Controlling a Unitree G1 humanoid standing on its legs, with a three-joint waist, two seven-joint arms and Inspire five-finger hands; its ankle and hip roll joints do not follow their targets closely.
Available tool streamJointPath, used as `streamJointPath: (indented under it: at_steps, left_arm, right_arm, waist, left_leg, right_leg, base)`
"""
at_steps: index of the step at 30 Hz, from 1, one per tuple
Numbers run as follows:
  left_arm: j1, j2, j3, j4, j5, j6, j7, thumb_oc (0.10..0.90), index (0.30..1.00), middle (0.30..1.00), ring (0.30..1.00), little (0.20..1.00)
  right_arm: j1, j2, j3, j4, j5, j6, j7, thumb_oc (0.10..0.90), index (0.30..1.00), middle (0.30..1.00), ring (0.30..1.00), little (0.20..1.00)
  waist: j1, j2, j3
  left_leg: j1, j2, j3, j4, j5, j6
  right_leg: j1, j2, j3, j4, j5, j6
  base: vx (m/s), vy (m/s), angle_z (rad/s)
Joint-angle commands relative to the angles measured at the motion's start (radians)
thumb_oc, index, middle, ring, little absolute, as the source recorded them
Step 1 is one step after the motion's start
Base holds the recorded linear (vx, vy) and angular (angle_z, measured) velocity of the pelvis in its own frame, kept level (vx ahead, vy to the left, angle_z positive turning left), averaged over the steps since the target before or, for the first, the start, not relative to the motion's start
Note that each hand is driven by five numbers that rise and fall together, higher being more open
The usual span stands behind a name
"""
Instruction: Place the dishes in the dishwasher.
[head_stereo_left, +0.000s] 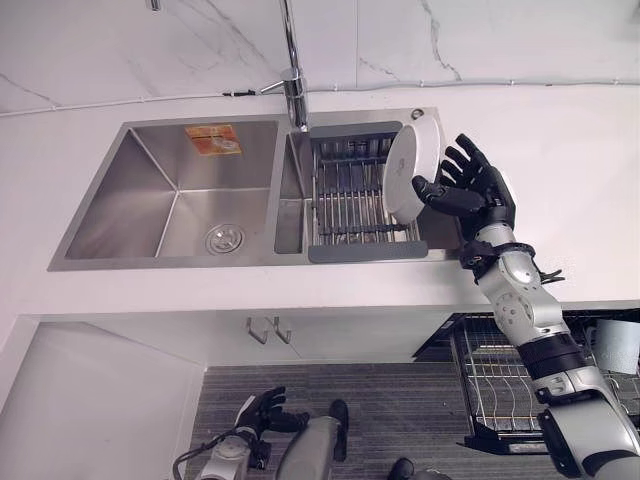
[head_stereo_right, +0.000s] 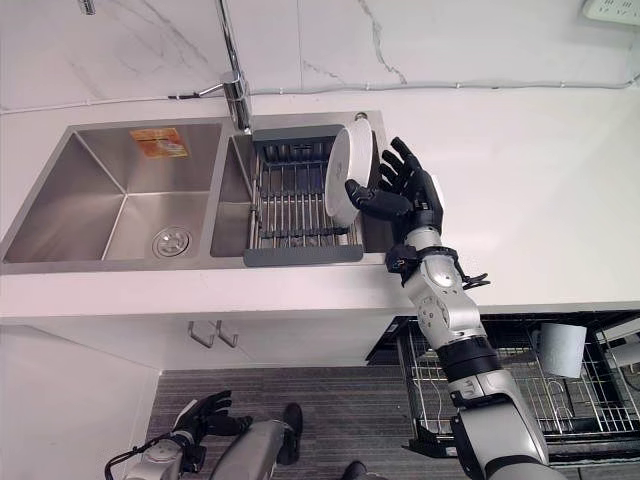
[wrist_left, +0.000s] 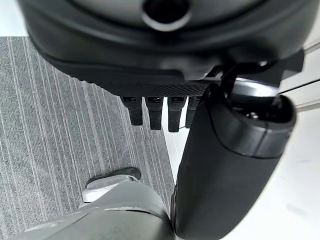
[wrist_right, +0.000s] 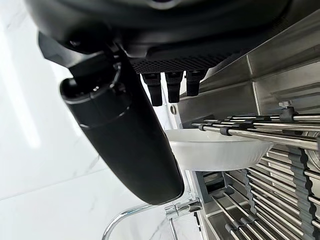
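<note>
Reaching for the plate in the sink rack

Right robot hand (head_stereo_left: 470, 190), fingers spread apart, thumb at the upright plate (head_stereo_left: 410, 170) in the rack (head_stereo_left: 350, 205); pinch the rim firmly before lifting toward the dishwasher basket (head_stereo_left: 500, 385).

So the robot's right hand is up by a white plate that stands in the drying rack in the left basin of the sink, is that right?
Not quite: it is the right basin. In the left eye view the white plate stands on edge in the drying rack, which sits in the right-hand basin of the sink, beside the tap. The left basin holds no rack. The right hand is indeed up by the plate, fingers spread.
</note>
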Motion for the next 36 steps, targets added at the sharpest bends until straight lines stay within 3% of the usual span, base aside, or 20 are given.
streamJointPath:
  at_steps: [1, 24, 25, 26, 28, 30, 31, 36]
  left_arm:
    - [0.15, 0.104, -0.077, 0.087, 0.094, 0.028, 0.02, 0.8, 0.9, 0.9, 0.9, 0.9]
    - [0.149, 0.115, -0.089, 0.089, 0.111, 0.037, 0.025, 0.8, 0.9, 0.9, 0.9, 0.9]
    - [0.15, 0.115, -0.09, 0.09, 0.111, 0.037, 0.025, 0.8, 0.9, 0.9, 0.9, 0.9]
    - [0.149, 0.116, -0.089, 0.089, 0.111, 0.04, 0.024, 0.8, 0.9, 0.9, 0.9, 0.9]
    - [0.149, 0.117, -0.088, 0.088, 0.111, 0.041, 0.023, 0.8, 0.9, 0.9, 0.9, 0.9]
    - [0.148, 0.119, -0.091, 0.088, 0.107, 0.044, 0.023, 0.8, 0.9, 0.9, 0.9, 0.9]
    - [0.148, 0.121, -0.09, 0.088, 0.107, 0.046, 0.02, 0.8, 0.9, 0.9, 0.9, 0.9]
    - [0.147, 0.123, -0.092, 0.089, 0.11, 0.047, 0.016, 0.8, 0.9, 0.9, 0.9, 0.9]
  right_arm:
    - [-0.138, 0.003, -0.028, -0.006, 0.025, -0.077, 0.032, 0.8, 0.9, 0.9, 0.9, 0.9]
    - [-0.174, -0.001, -0.015, 0.058, 0.024, -0.038, 0.029, 0.8, 0.9, 0.9, 0.9, 0.9]
    - [-0.175, -0.002, -0.014, 0.065, 0.027, -0.036, 0.031, 0.778, 0.867, 0.867, 0.867, 0.867]
    - [-0.176, -0.002, -0.013, 0.069, 0.027, -0.032, 0.031, 0.698, 0.747, 0.747, 0.747, 0.747]
    - [-0.177, -0.003, -0.013, 0.074, 0.029, -0.028, 0.033, 0.631, 0.646, 0.646, 0.646, 0.646]
    - [-0.18, -0.003, -0.007, 0.09, 0.03, -0.023, 0.038, 0.493, 0.439, 0.439, 0.439, 0.439]
    - [-0.183, -0.006, -0.008, 0.105, 0.031, -0.018, 0.049, 0.4, 0.3, 0.3, 0.3, 0.3]
    - [-0.191, -0.008, -0.004, 0.129, 0.033, -0.009, 0.061, 0.4, 0.3, 0.3, 0.3, 0.3]
  waist:
    - [0.021, -0.005, -0.082]
    - [0.042, -0.007, -0.079]
    - [0.043, -0.007, -0.079]
    - [0.044, -0.007, -0.078]
    - [0.045, -0.007, -0.078]
    - [0.046, -0.007, -0.077]
    - [0.048, -0.007, -0.078]
    - [0.052, -0.006, -0.078]
  left_leg:
    - [-0.024, 0.067, -0.01, -0.043, -0.037, -0.105]
    - [-0.03, 0.054, -0.024, -0.043, -0.038, -0.1]
    - [-0.03, 0.054, -0.025, -0.043, -0.037, -0.1]
    - [-0.031, 0.053, -0.025, -0.043, -0.037, -0.1]
    - [-0.032, 0.053, -0.026, -0.043, -0.036, -0.1]
    - [-0.032, 0.052, -0.026, -0.043, -0.035, -0.101]
    - [-0.033, 0.051, -0.028, -0.043, -0.035, -0.101]
    - [-0.034, 0.051, -0.03, -0.043, -0.036, -0.101]
  right_leg:
    - [-0.025, -0.021, 0.081, 0.093, -0.107, -0.006]
    - [-0.021, -0.026, 0.07, 0.093, -0.107, -0.003]
    - [-0.02, -0.026, 0.07, 0.093, -0.107, -0.003]
    - [-0.02, -0.026, 0.07, 0.093, -0.107, -0.003]
    - [-0.02, -0.026, 0.069, 0.093, -0.107, -0.003]
    - [-0.02, -0.028, 0.067, 0.093, -0.107, -0.002]
    - [-0.02, -0.028, 0.066, 0.093, -0.107, -0.002]
    - [-0.019, -0.029, 0.063, 0.093, -0.108, -0.001]
  base:
    - [0.0, 0.004, 0.07]
    - [0.0, 0.0, 0.01]
    - [0.0, 0.0, 0.0]
    - [0.0, 0.0, 0.0]
    - [0.0, 0.0, 0.0]
    - [0.0, 0.001, 0.03]
    - [0.01, 0.0, 0.09]
    - [0.01, 0.0, 0.07]
